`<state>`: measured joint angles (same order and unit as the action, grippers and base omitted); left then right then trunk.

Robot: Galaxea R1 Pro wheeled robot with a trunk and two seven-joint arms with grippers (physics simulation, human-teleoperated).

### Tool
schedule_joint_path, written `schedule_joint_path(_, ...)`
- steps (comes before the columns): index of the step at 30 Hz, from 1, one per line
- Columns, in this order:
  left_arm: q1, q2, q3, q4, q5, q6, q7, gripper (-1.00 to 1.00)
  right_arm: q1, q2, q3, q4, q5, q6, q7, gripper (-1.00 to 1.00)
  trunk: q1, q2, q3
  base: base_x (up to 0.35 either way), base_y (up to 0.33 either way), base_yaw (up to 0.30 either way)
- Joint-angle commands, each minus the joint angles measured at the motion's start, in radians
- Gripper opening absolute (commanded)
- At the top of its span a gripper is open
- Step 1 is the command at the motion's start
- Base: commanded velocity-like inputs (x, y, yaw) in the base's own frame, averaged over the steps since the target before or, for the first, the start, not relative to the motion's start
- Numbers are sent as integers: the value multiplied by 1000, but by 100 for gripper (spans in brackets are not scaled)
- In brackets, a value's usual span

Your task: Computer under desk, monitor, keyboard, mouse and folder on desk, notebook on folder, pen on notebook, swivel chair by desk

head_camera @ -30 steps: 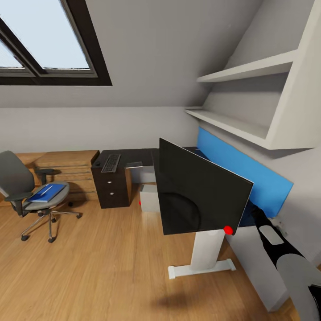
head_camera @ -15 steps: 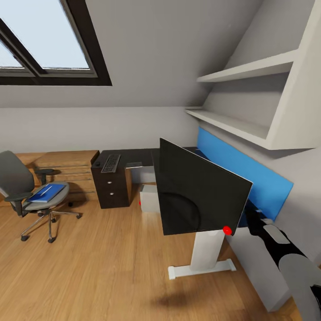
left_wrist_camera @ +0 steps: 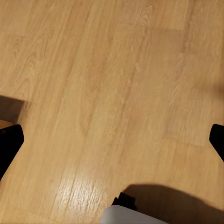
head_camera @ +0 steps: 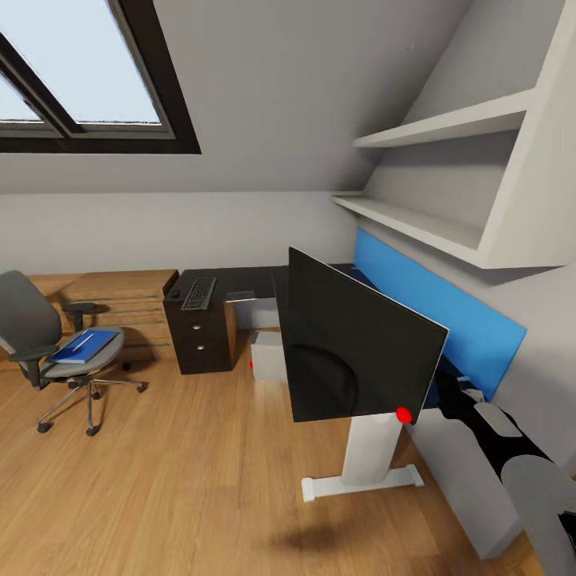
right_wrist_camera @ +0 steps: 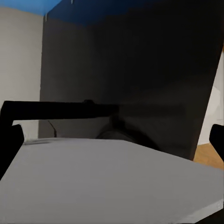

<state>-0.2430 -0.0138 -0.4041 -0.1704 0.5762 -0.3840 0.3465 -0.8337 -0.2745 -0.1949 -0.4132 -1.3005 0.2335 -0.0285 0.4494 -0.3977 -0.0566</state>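
In the head view the monitor (head_camera: 360, 344) is standing at centre right on the desk (head_camera: 376, 448), with the panel (head_camera: 436, 308) running behind it and shelves (head_camera: 432, 216) above, upper right. The computer (head_camera: 268, 356) is sitting under the desk, left of centre. The cabinet (head_camera: 200, 332) is carrying the keyboard (head_camera: 199, 293). At far left the folder (head_camera: 84, 346) is lying on the chair (head_camera: 48, 352).
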Motion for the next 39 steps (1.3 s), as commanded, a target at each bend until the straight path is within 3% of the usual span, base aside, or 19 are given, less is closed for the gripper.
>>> schedule_joint_path(1, -1, 0, -9, 0, 5, -3, 6, 100, -1, 1, -5, -1, -4, 5, 19, 100, 1, -2, -2, 0, 0, 0)
schedule_joint_path(8, -1, 0, -9, 0, 5, -3, 6, 100, -1, 7, -3, 4, -2, 4, 81, 100, 1, -2, -2, 0, 0, 0)
schedule_joint_path(20, -1, 1, -9, 0, 5, -3, 6, 100, -1, 17, 0, 9, -2, 5, 84, 100, 1, -2, -2, 0, 0, 7)
schedule_joint_path(39, -1, 2, -7, 0, 6, -4, 6, 100, -1, 18, 0, 13, 0, 0, 84, 100, 1, -2, 1, 0, 0, 152)
